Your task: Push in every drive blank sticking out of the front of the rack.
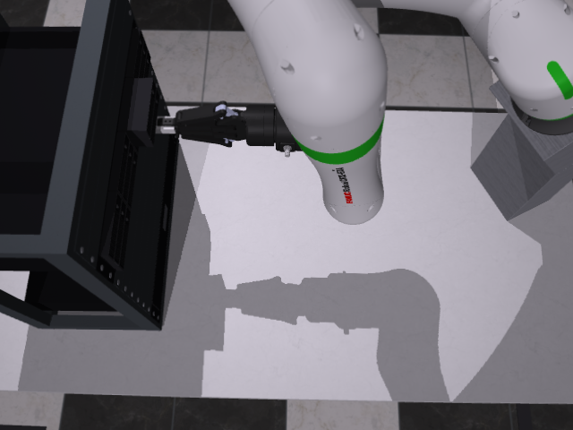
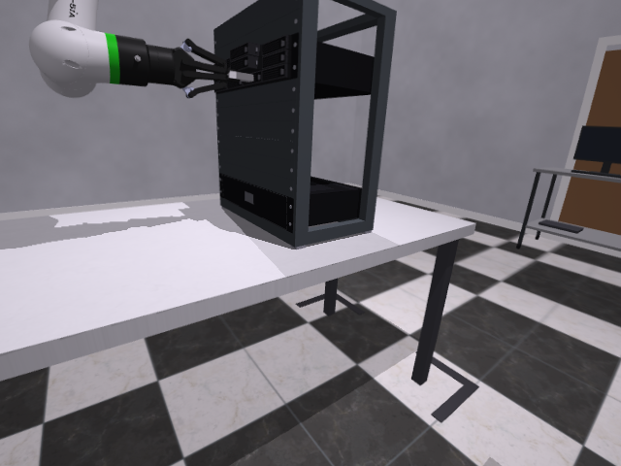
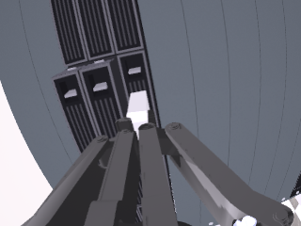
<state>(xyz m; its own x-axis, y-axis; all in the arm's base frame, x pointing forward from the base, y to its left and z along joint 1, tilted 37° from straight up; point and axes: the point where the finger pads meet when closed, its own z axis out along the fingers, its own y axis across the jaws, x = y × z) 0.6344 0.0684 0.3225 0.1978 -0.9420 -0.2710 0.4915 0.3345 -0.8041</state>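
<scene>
The dark rack (image 1: 69, 152) (image 2: 305, 150) stands upright on the table. Two adjoining drive blanks stick out of its front as a block; in the wrist view they are the left blank (image 3: 72, 104) and the middle blank (image 3: 97, 96). The block also shows in the top view (image 1: 140, 106). The right blank (image 3: 134, 79) of that group sits deeper than those two; whether it is latched cannot be told. My gripper (image 1: 166, 124) (image 2: 241, 76) (image 3: 140, 104) is shut and empty, its pale fingertips in front of the right blank, beside the block. Whether they touch it is hidden.
The table (image 1: 277, 231) (image 2: 150, 281) carries the rack near one end. Other blanks (image 3: 99, 30) line up with the group and look level with each other. A grey angular base (image 1: 513, 171) stands at the right in the top view, under the arm.
</scene>
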